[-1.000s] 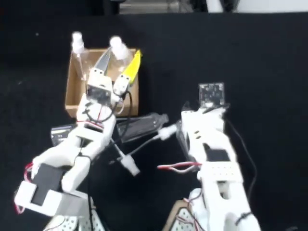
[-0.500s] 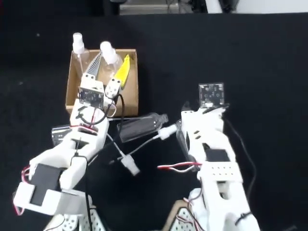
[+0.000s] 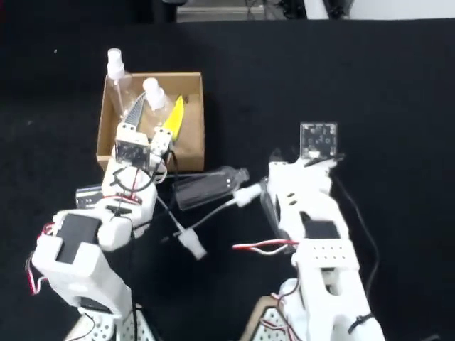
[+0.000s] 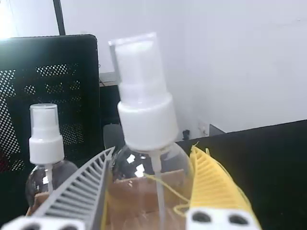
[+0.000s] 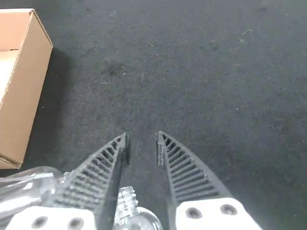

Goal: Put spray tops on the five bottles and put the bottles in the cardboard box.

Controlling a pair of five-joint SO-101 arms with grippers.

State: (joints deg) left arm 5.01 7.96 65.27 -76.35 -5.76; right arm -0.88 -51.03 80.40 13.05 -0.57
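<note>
two bottles wear spray tops. one capped bottle stands in the cardboard box, at its far corner on my left. the second bottle is upright over the box's middle, with my left gripper clamped on its body, grey finger on one side and yellow on the other. i judge it only needs setting down and letting go.

three more are left, as i read it. an uncapped bottle lies on the table just beside the box's near wall. a loose spray top with its tube lies at that bottle's neck end, and another spray top lies farther from the box, toward me. a fourth bottle lies off the box's near left corner, partly under my left arm; i cannot tell if it is capped.

my right gripper hangs over bare table well to the right of the box, fingers a little apart and gripping nothing. a threaded bottle neck shows between their roots, and i judge that bottle lies underneath, uncapped.
</note>
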